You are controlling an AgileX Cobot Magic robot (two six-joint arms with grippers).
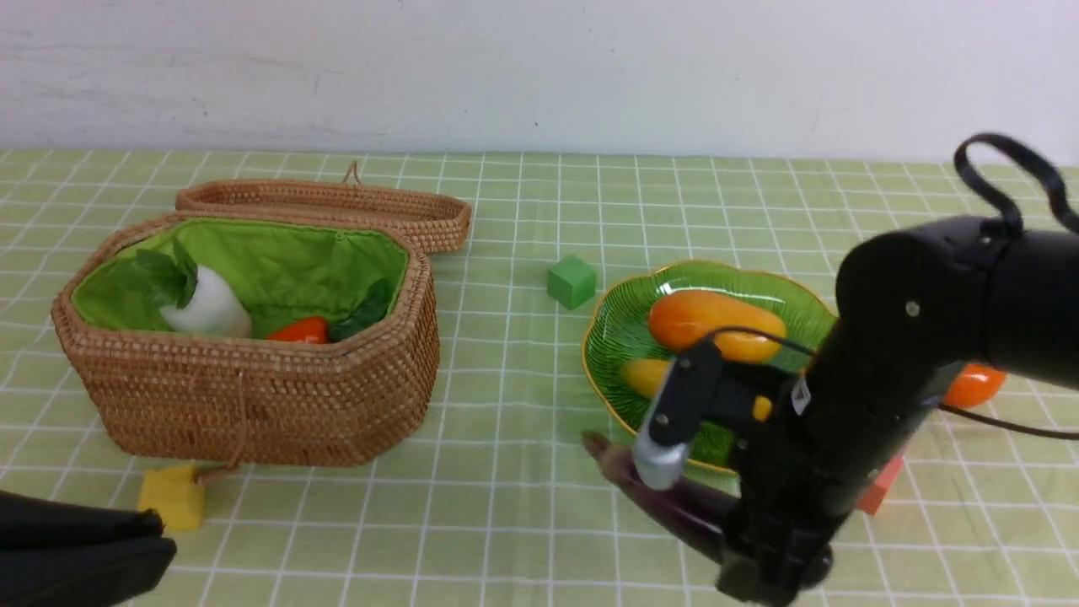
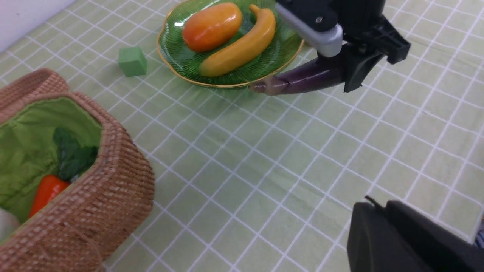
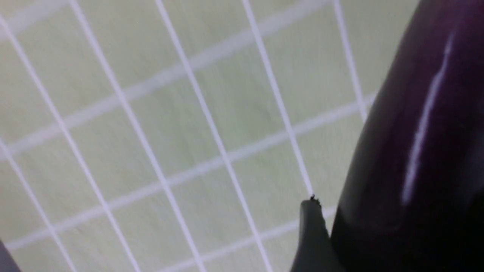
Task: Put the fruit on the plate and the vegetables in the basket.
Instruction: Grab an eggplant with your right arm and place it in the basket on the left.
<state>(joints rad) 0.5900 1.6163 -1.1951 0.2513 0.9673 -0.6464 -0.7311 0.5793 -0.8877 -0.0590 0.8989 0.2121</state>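
The right gripper [image 2: 348, 70] clamps the eggplant [image 2: 302, 77], whose tip lies just beside the plate [image 2: 227, 84]; open bench [image 2: 264, 170] reaches the basket [image 2: 113, 181]. The left gripper [image 2: 385, 221] is closed.

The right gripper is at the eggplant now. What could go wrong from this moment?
1. The right gripper seems to hold the eggplant at its thick end, not its middle. The long body may tilt or slip when it is lifted.
2. The eggplant's thin tip lies very near the rim of the plate. A careless lift or swing could bump the plate and shift the mango and banana.
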